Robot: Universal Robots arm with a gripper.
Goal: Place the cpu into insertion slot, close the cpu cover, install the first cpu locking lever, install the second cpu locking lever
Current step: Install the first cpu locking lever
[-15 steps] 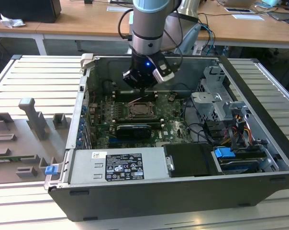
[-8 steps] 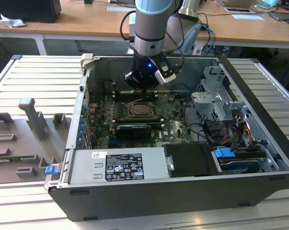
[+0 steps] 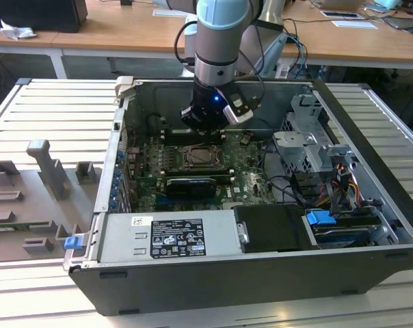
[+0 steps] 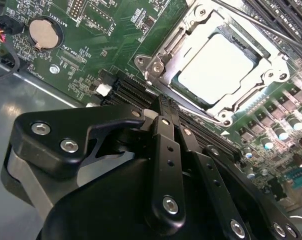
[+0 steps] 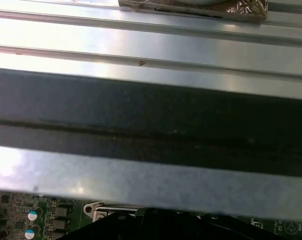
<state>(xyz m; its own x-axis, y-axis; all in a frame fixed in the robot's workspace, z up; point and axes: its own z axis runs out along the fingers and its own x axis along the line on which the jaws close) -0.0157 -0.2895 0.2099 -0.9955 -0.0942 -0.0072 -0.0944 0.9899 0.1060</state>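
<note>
Your end effector [image 4: 163, 102] is over the motherboard [image 4: 106, 45], just beside the insertion slot [image 3: 196, 157]. In the second wrist view its fingers [image 4: 166, 150] are pressed together with nothing between them. The cpu [image 4: 216, 67] sits in the slot, pale face up. The cpu cover [image 4: 163, 50] lies flat around it, framing the chip. A thin lever rod [image 4: 261, 25] runs along one side of the cover; you can't tell whether it's latched. In the exterior view the arm [image 3: 220, 41] hangs inside the open pc case [image 3: 370, 205], which lies on the slatted surface [image 3: 49, 109].
</note>
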